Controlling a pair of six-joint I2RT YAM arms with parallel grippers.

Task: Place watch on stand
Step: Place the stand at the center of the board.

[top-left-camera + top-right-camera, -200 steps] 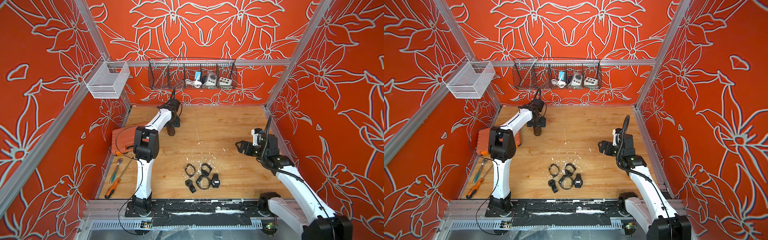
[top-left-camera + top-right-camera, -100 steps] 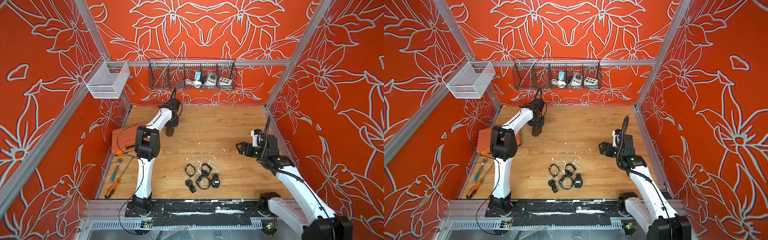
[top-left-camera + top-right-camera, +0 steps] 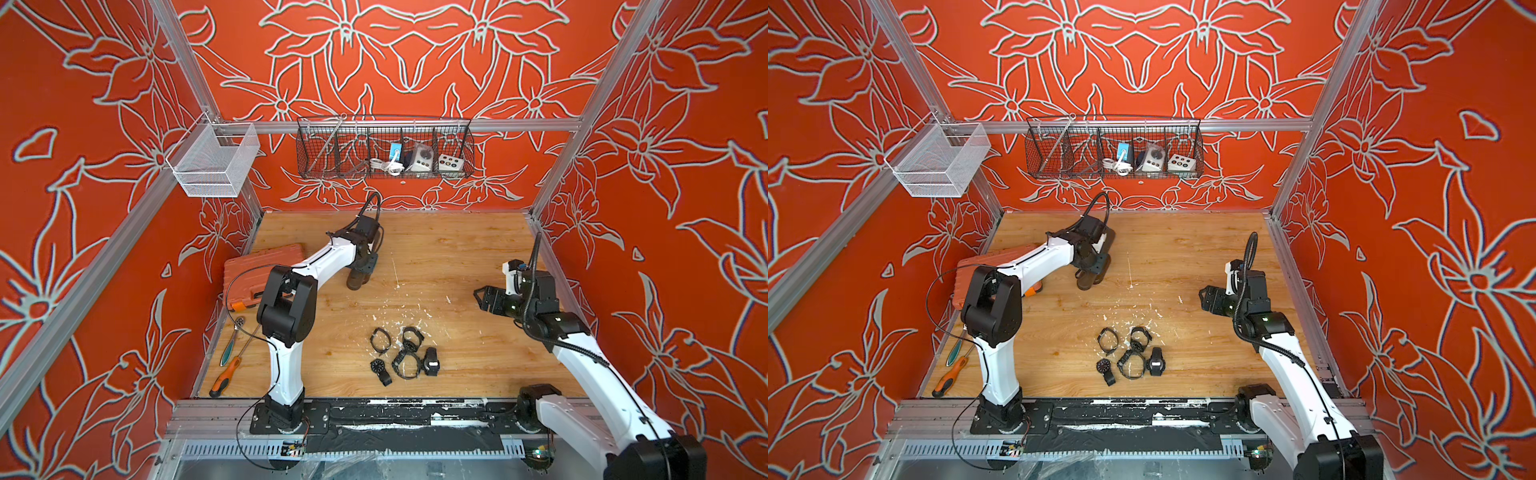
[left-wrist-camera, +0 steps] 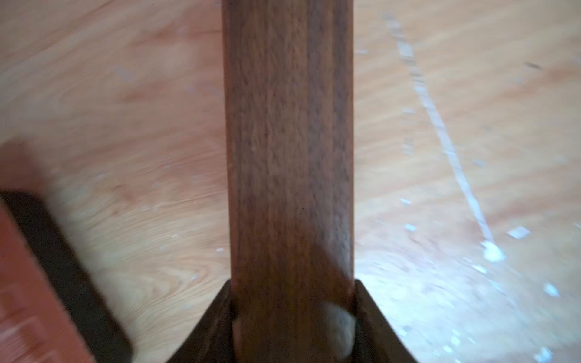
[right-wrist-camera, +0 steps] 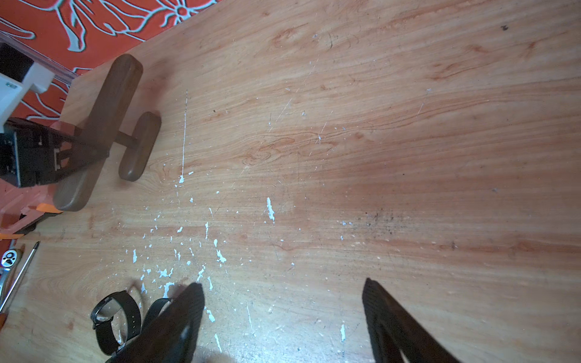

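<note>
Left gripper (image 4: 292, 289) has closed on the bar of the stand (image 5: 125, 75) at the table's (image 3: 457, 257) back left, steadying it; right gripper (image 5: 281, 284) hangs wide, empty, watches (image 3: 430, 362) lying unmounted near the front.

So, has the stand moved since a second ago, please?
Yes. Held by the left gripper, the stand has shifted toward the watches, away from the back wall, judged against the orange case.

Orange-red walls (image 3: 415, 41) all round, laced with grey-white flower outlines. Tabletop (image 3: 457, 257) is pale honey wood grain, flecked white. The stand (image 4: 289, 157) shows dark brown, fine-grained; the tool case (image 3: 249, 266) orange; the watches (image 3: 431, 363) black throughout; screwdriver (image 3: 219, 381) handle orange and black.
</note>
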